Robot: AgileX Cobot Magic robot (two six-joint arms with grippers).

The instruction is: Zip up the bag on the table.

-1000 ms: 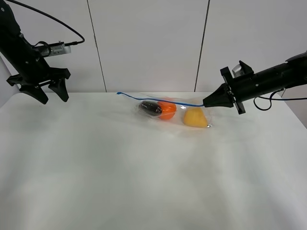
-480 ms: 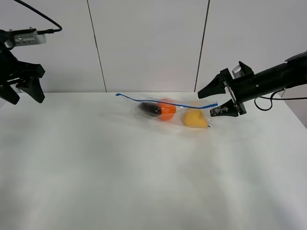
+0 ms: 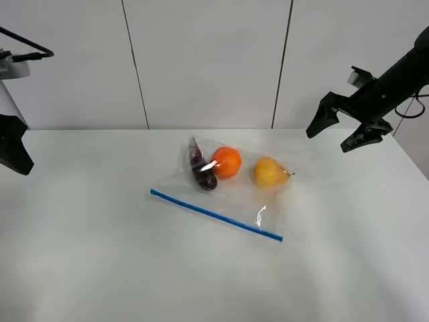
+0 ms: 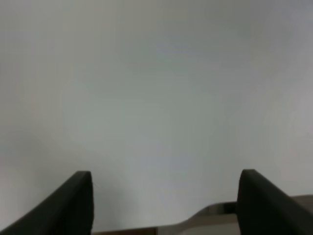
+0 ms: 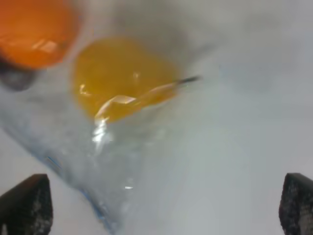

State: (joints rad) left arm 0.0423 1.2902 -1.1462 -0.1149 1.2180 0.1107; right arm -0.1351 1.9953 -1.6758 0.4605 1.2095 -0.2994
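The clear bag (image 3: 234, 198) lies flat on the white table (image 3: 100, 268), its blue zipper strip (image 3: 214, 215) along the near edge. Inside are an orange (image 3: 227, 162), a yellow pear (image 3: 267, 172) and a dark eggplant (image 3: 203, 173). My right gripper (image 3: 340, 134) is open and empty, raised above the table's far right, apart from the bag. Its wrist view shows the pear (image 5: 122, 78), the orange (image 5: 36, 32) and the bag's plastic (image 5: 137, 166), between spread fingertips (image 5: 27, 203). My left gripper (image 4: 164, 205) is open and empty; only part of it shows at the exterior view's left edge.
A white panelled wall (image 3: 208, 60) stands behind the table. The left wrist view shows mostly blank pale surface (image 4: 156, 88).
My right gripper opened, let go of the bag's zipper end and moved back to the right. The bag dropped flat with the zipper strip toward the front. My left arm withdrew left.
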